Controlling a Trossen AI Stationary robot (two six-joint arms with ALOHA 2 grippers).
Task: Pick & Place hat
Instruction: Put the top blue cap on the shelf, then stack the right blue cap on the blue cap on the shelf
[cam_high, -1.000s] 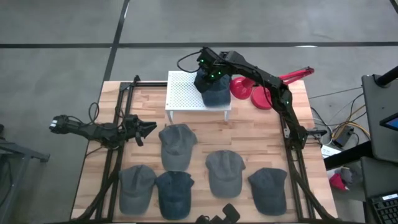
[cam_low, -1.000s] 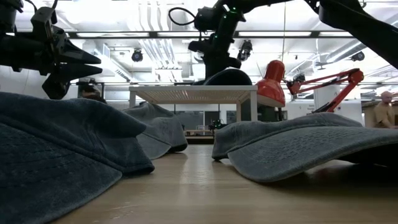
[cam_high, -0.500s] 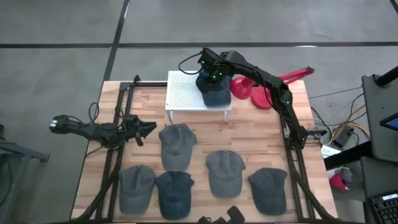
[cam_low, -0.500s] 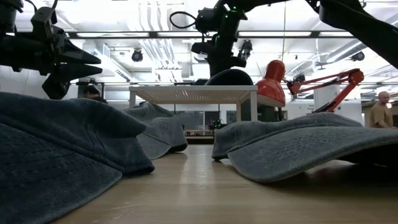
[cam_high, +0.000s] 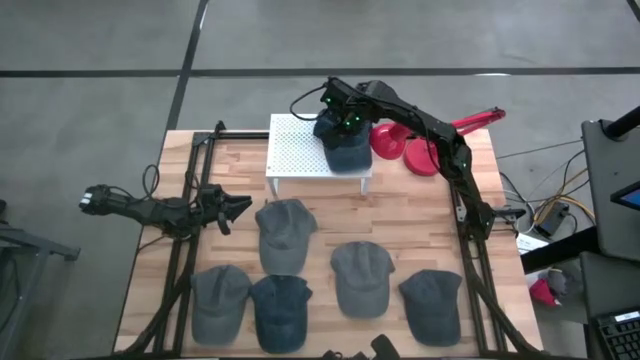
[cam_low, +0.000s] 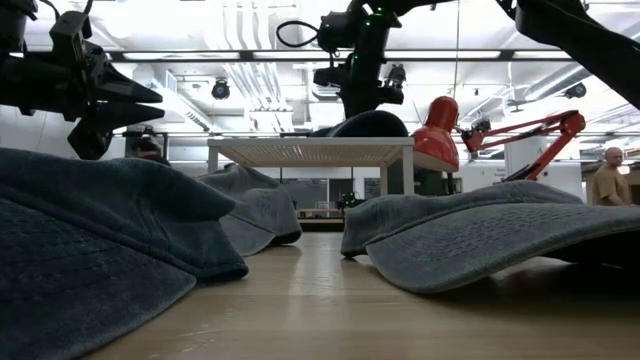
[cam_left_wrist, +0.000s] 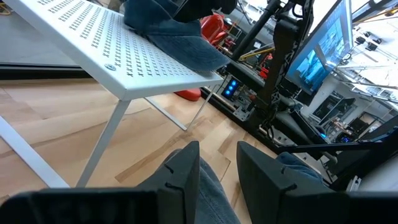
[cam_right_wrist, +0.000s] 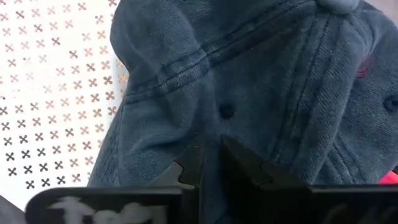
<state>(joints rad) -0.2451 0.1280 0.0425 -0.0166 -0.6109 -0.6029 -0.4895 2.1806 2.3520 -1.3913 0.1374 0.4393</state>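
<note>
Lying nearest the front edge of the light wooden plank table (cam_high: 400, 190) are three washed grey cotton caps (cam_high: 220, 300) (cam_high: 361, 276) (cam_high: 433, 303) and one darker blue denim cap (cam_high: 280, 308), spread in a loose row; a fifth grey cap (cam_high: 284, 234) is sitting a little farther in, just before the stand. The left gripper (cam_high: 240, 207) is waiting at the table's left side, hanging above the wood and pointing toward the middle, its two dark fingers (cam_left_wrist: 186, 174) standing parted with nothing between them. Beyond the fifth cap, a white perforated metal stand on thin legs (cam_high: 295, 150) is occupying the far centre of the table. The dark blue denim baseball cap (cam_high: 347, 150) that the task concerns is resting on the right end of that stand, its brim reaching toward the stand's front edge. The right gripper (cam_right_wrist: 210, 163) is reaching down onto this cap from above, with its fingers (cam_right_wrist: 193, 167) drawn close together and pinching the fabric of the crown; in the low view the cap (cam_low: 368, 124) is showing on the stand top directly beneath the arm. Just beside the stand, toward the far right corner, a glossy red desk lamp with a jointed arm (cam_high: 405, 148) is standing on the table. A person (cam_low: 606, 182) is showing far off in the room behind.
</note>
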